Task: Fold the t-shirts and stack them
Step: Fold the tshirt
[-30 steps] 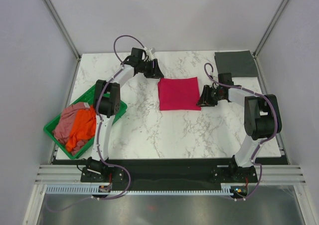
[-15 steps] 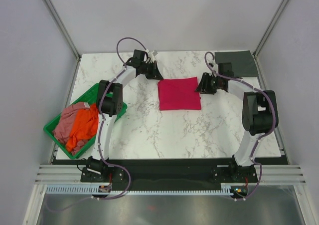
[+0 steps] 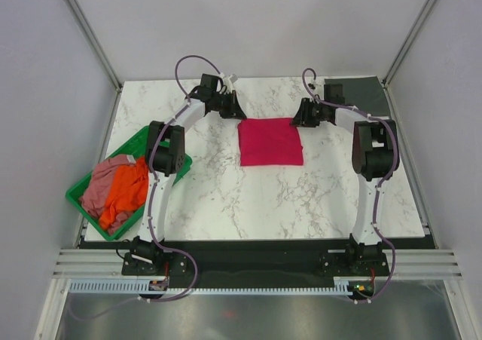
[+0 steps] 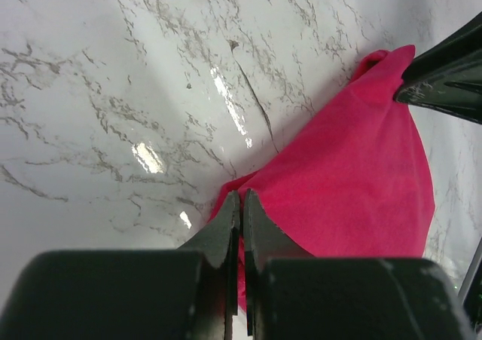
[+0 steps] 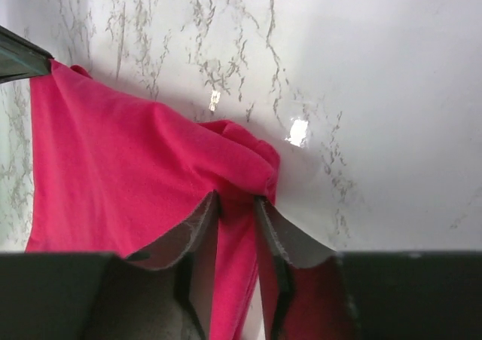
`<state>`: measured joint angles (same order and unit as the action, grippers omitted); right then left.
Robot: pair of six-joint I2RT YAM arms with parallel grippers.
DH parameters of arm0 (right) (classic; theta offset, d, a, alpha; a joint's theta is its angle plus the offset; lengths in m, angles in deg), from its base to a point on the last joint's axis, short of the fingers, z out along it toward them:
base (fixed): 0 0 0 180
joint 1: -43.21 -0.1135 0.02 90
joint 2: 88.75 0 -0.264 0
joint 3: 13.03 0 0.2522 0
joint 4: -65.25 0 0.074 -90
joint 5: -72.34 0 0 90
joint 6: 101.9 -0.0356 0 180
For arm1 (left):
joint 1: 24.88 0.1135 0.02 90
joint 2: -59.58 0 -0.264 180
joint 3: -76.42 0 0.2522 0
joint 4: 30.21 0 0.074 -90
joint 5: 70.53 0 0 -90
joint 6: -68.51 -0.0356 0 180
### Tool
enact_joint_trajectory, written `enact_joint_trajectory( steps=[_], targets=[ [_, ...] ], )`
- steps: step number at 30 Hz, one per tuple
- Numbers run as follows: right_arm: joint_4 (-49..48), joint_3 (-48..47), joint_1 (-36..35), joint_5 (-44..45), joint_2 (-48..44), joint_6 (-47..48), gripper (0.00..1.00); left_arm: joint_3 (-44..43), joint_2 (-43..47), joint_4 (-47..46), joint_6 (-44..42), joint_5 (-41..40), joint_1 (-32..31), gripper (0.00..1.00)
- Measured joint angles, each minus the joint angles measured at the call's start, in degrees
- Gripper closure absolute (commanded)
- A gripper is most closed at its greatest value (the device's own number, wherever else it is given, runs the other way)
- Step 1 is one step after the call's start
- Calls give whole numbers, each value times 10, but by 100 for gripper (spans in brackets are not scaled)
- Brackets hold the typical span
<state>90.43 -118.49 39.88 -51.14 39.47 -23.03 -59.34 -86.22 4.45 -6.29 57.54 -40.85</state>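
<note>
My left fingers (image 4: 224,231) clench the red tee's (image 3: 271,142) far-left corner, my right fingers (image 5: 194,225) are closing around its bunched far-right corner, and the rest lies folded on the table (image 3: 226,197).

White arms (image 3: 154,204), black joints (image 3: 167,148), seemingly purple cables (image 3: 194,56)

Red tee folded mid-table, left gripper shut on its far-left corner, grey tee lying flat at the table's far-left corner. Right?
One error: the dark grey t-shirt lies at the far-right corner of the table, not the far-left. The top external view shows it. The rest stands: the crimson t-shirt lies folded mid-table, and the left gripper is shut on its far-left corner.
</note>
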Motion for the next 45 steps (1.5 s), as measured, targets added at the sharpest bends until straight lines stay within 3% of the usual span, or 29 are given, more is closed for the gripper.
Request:
enact_joint_trajectory(
  steps=[1, 2, 14, 20, 24, 29, 32, 34, 35, 36, 38, 44, 45],
  targets=[
    [-5, -2, 1, -1, 6, -3, 79, 0, 0, 0, 0, 0, 0, 98],
    [-13, -3, 2, -2, 11, -8, 100, 0, 0, 0, 0, 0, 1, 98],
    [-100, 3, 2, 15, 27, -72, 100, 29, 21, -4, 32, -97, 1, 98],
    [-118, 3, 2, 3, 31, -89, 56, 29, 21, -3, 49, -101, 6, 98],
    [-122, -2, 5, 1, 34, -87, 48, 23, 19, -1, 50, -105, 11, 98],
    [-124, -60, 6, -14, 74, -88, 48, 1, 10, -1, 49, -105, 16, 98],
    [-134, -88, 6, -34, 101, -98, 50, -6, 4, 0, 49, -104, 16, 98],
    [-144, -105, 6, -47, 116, -108, 57, -12, -1, -1, 49, -103, 16, 98],
    [-148, -114, 6, -50, 124, -113, 67, -14, -4, 0, 49, -103, 16, 98],
    [-153, -120, 6, -53, 132, -117, 86, -15, -7, -1, 49, -102, 16, 98],
    [-157, -130, 6, -53, 144, -130, 100, -18, -13, -1, 49, -101, 17, 98],
    [-167, -132, 7, -35, 149, -158, 100, -18, -15, -6, 56, -115, 23, 98],
    [-167, -132, 7, -33, 149, -162, 96, -18, -15, -7, 59, -117, 24, 98]
  ],
)
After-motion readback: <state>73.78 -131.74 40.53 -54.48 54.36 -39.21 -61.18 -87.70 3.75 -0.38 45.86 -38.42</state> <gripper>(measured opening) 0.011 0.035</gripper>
